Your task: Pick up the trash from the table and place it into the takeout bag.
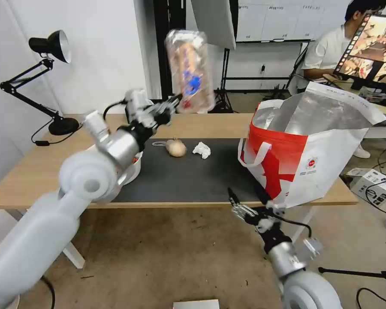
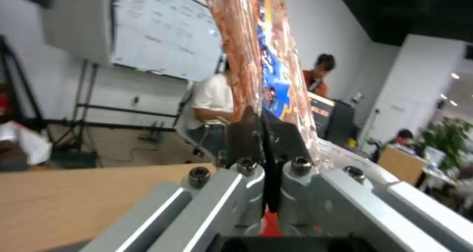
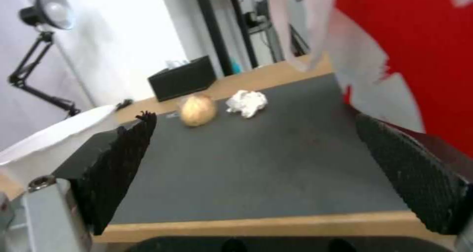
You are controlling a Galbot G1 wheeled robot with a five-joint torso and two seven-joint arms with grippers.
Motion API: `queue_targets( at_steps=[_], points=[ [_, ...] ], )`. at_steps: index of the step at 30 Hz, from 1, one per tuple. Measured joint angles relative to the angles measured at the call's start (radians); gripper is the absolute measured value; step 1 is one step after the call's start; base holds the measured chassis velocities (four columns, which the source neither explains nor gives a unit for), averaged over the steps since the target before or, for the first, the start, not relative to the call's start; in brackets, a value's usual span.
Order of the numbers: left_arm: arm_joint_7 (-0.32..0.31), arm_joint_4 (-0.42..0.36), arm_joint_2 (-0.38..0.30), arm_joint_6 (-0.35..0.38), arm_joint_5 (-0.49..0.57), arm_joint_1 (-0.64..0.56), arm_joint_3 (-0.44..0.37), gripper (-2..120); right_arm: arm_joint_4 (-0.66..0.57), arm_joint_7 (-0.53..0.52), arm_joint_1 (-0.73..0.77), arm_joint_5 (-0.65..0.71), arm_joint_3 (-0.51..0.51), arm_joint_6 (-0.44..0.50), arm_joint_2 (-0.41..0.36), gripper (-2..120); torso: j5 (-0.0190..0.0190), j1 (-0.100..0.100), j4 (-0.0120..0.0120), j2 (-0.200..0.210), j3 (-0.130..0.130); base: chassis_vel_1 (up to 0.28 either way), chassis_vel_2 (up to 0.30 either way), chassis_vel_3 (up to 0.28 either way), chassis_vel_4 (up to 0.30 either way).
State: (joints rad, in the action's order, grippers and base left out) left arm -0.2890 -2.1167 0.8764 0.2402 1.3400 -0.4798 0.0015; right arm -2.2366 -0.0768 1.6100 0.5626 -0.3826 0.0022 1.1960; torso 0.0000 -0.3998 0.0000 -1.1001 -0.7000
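The left hand [image 1: 175, 104] is clamped on the clear package [image 1: 190, 71], held upright above the counter's [image 1: 38, 171] far edge; the takeout bag [image 1: 313, 146] stands open, well right. The right hand [image 1: 248, 201], fingers apart, hangs low near the bag.

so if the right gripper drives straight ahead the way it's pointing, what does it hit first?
Probably nothing soon: the right gripper sits open at the table's near edge, aimed across the bare mat. Farther along lie the beige lump and tissue; depth is unclear.
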Motion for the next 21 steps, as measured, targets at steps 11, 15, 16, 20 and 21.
queue_targets(
  at_steps=[11, 15, 16, 20, 21],
  points=[
    [-0.026, 0.220, 0.239, -0.051, -0.136, 0.299, 0.331, 0, 0.004, 0.030, 0.166, -0.268, -0.102, 0.141, 0.154, 100, 0.0002, 0.000, -0.0002, 0.000, 0.000, 0.000, 0.000, 0.000, 0.000],
    [-0.039, 0.268, 0.285, -0.060, -0.162, 0.349, 0.380, 0, 0.038, 0.047, 0.192, -0.373, -0.134, 0.199, 0.174, 100, 0.0002, 0.000, 0.0001, 0.000, 0.000, 0.000, 0.000, 0.000, 0.000],
    [-0.039, 0.268, 0.285, -0.060, -0.162, 0.349, 0.380, 0, 0.038, 0.047, 0.192, -0.373, -0.134, 0.199, 0.174, 100, 0.0002, 0.000, 0.0001, 0.000, 0.000, 0.000, 0.000, 0.000, 0.000],
    [-0.057, 0.312, 0.334, -0.063, -0.195, 0.377, 0.430, 0, 0.058, 0.055, 0.218, -0.428, -0.141, 0.232, 0.198, 100, 0.0002, 0.000, -0.0001, 0.000, 0.000, 0.000, 0.000, 0.000, 0.000],
    [-0.059, 0.321, 0.346, -0.063, -0.206, 0.379, 0.443, 0, 0.062, 0.059, 0.221, -0.442, -0.141, 0.239, 0.203, 100, 0.0002, 0.000, -0.0001, 0.000, 0.000, 0.000, 0.000, 0.000, 0.000]
  ],
)
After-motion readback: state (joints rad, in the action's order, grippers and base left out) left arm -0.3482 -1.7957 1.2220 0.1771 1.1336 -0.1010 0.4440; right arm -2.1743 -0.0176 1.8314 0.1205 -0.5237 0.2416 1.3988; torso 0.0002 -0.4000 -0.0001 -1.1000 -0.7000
